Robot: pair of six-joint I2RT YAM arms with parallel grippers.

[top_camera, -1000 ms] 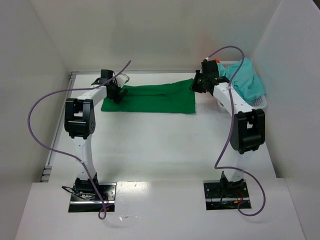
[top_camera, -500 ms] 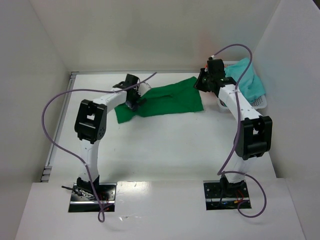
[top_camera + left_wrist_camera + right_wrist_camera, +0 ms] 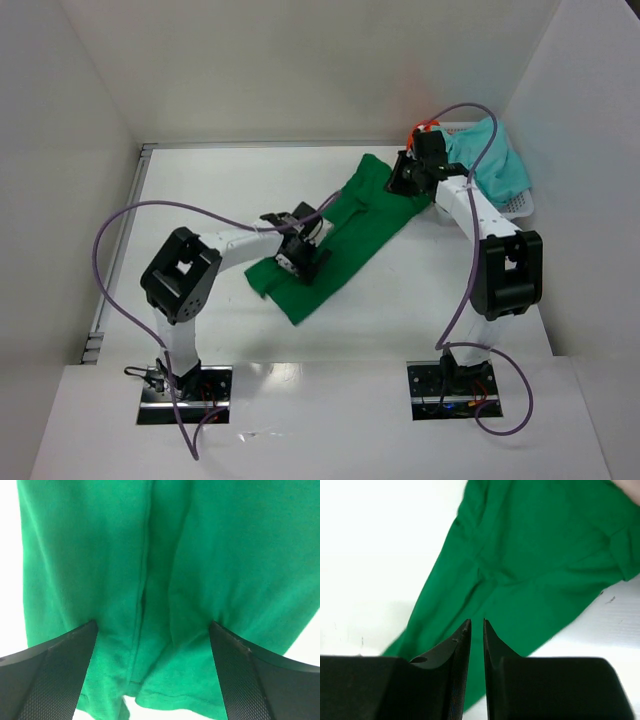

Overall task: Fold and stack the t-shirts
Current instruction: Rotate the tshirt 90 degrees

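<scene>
White table (image 3: 200,200), walled at left, back and right. Lying straight on it: green shirt (image 3: 360,215), creased, stretched slantwise from far right down toward near middle; white mesh basket (image 3: 518,206) in far right corner, near shirt's far end.

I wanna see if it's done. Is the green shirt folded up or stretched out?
Stretched out: the green shirt lies as a long rumpled strip slanting across the table.

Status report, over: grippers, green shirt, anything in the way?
Left gripper open, straddling the green shirt. Right gripper shut at its far end, grip unconfirmed. Shirt diagonal, rumpled. Basket with teal shirt far right, out of the way.
</scene>
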